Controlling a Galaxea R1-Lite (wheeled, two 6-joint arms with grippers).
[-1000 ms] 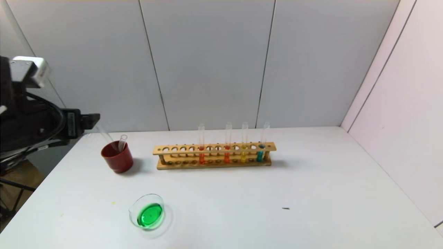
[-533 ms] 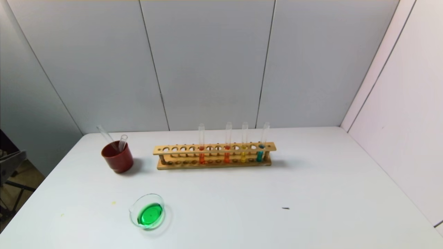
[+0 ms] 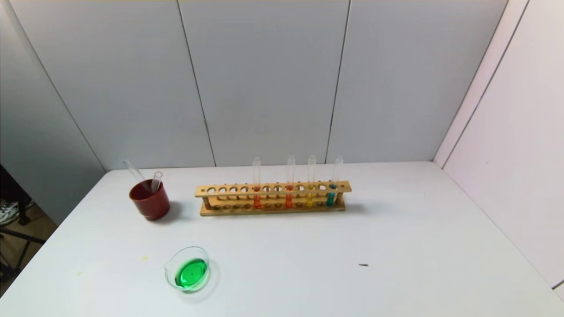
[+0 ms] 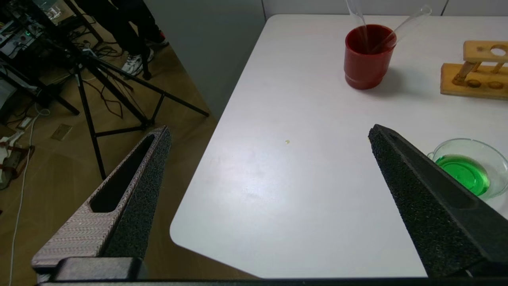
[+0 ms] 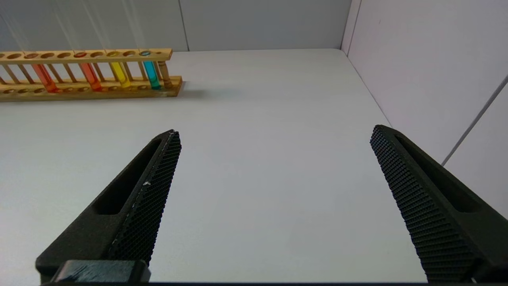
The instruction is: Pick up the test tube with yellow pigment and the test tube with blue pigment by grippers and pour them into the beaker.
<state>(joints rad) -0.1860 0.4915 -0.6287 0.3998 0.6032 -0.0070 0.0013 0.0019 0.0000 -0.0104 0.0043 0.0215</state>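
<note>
A tube with yellow liquid (image 3: 310, 199) and a tube with blue liquid (image 3: 331, 197) stand upright in the wooden rack (image 3: 273, 188), right of two orange-red tubes. They also show in the right wrist view, yellow (image 5: 119, 74) and blue (image 5: 151, 74). The beaker (image 3: 188, 274) holds green liquid at the front left; it shows in the left wrist view (image 4: 468, 169) too. My left gripper (image 4: 268, 133) is open and empty over the table's front left corner. My right gripper (image 5: 274, 133) is open and empty over bare table right of the rack. Neither gripper shows in the head view.
A dark red cup (image 3: 150, 199) with two empty tubes stands left of the rack. A small dark speck (image 3: 363, 265) lies on the table (image 3: 396, 246). Walls close the back and right. A tripod (image 4: 99, 79) stands on the floor beyond the left edge.
My left arm, raised near the red cup a second ago, has drawn back to the left and left the head view. Nothing on the table has moved.
</note>
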